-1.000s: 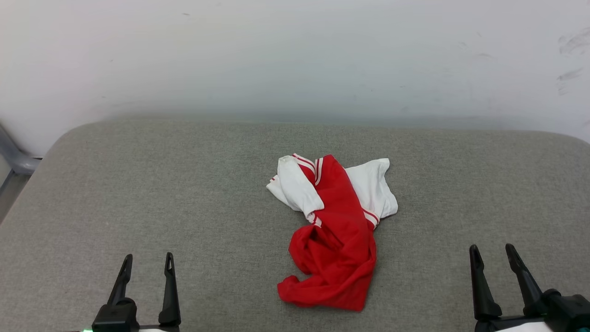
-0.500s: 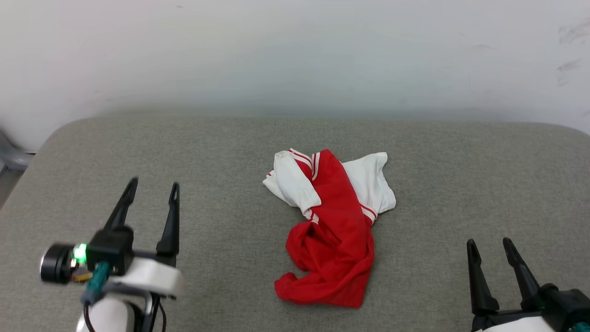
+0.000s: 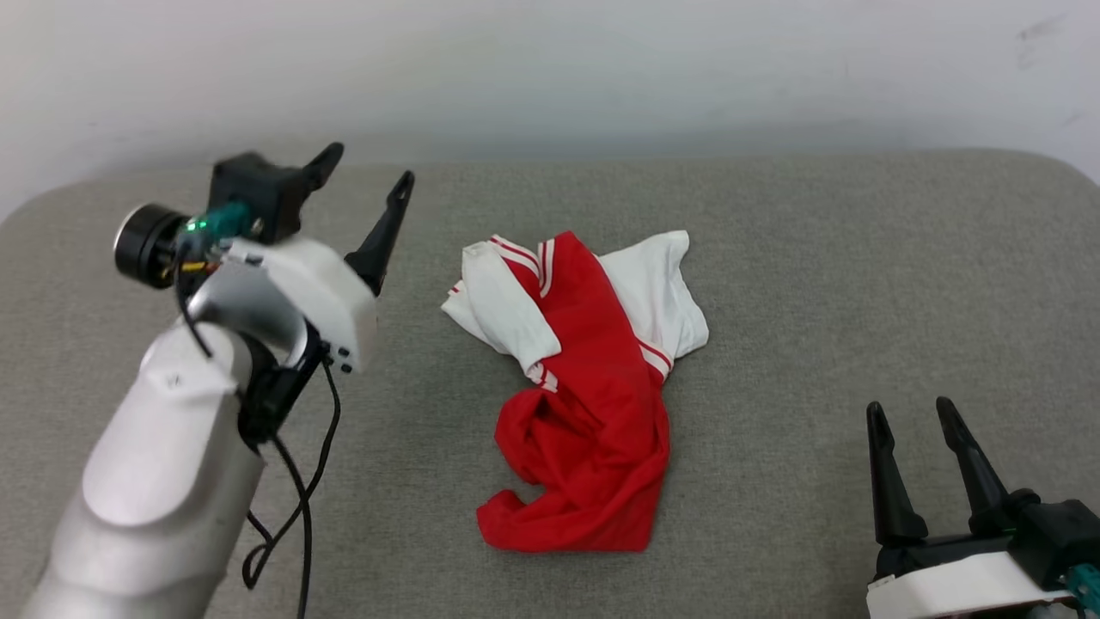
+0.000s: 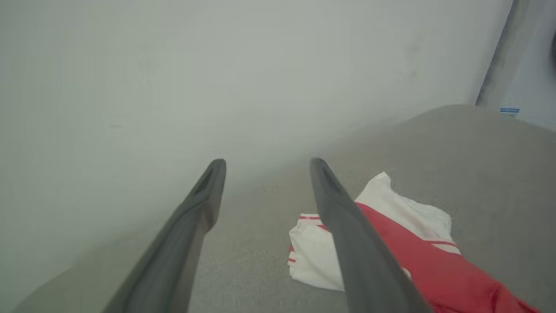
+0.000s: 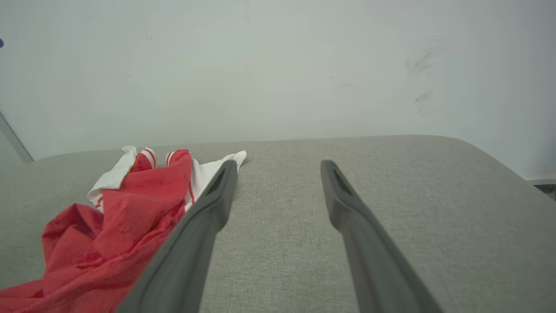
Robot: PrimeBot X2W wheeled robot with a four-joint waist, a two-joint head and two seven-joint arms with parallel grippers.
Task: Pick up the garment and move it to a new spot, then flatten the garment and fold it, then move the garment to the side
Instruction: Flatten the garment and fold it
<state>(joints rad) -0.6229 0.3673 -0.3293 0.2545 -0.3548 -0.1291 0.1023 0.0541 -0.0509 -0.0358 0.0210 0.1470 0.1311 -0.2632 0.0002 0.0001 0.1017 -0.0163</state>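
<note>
Head view puts the left gripper (image 3: 369,165) raised, its 2 fingers spread and empty, near the crumpled garment (image 3: 593,404) lying mid-way across the grey cushion (image 3: 816,258); best to descend onto a thick red fold before pinching

a broad grey cushion (image 3: 816,258) with a coarse woven cover and rounded corners spreads across the foreground, its far edge meeting a plain pale wall (image 3: 550,69), where a soft shadow lies along the join. the wall is smooth and evenly lit, with a few dark scuff marks (image 5: 419,65) towards its upper right. in the left wrist view a grey upright strip (image 4: 499,52) runs up beyond the cushion's corner, with a small blue tag (image 4: 509,110) near its foot.
</note>
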